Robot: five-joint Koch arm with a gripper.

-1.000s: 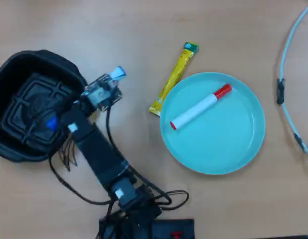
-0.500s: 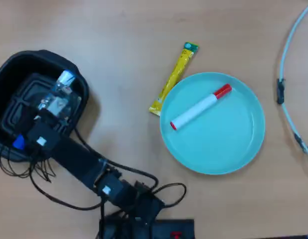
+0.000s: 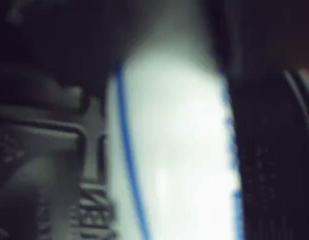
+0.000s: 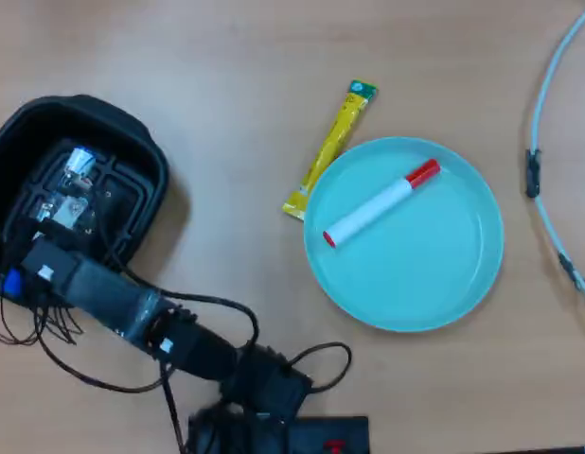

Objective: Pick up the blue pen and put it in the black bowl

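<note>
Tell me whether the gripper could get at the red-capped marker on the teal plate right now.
Probably not straight away: the gripper is over the black bowl, apparently holding the blue pen. The red-capped marker lies uncovered.

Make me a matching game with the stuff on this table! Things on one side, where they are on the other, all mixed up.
Things:
1. blue pen
2. red-capped marker
3. yellow sachet stick
4. pale cable

Places, overhead view:
A. lying on the teal plate
B. along the right edge
C. over the black bowl, at the pincer
D. on the bare table, beside the plate's upper left

Pairs: 1-C, 2-A, 3-D, 4-B
</note>
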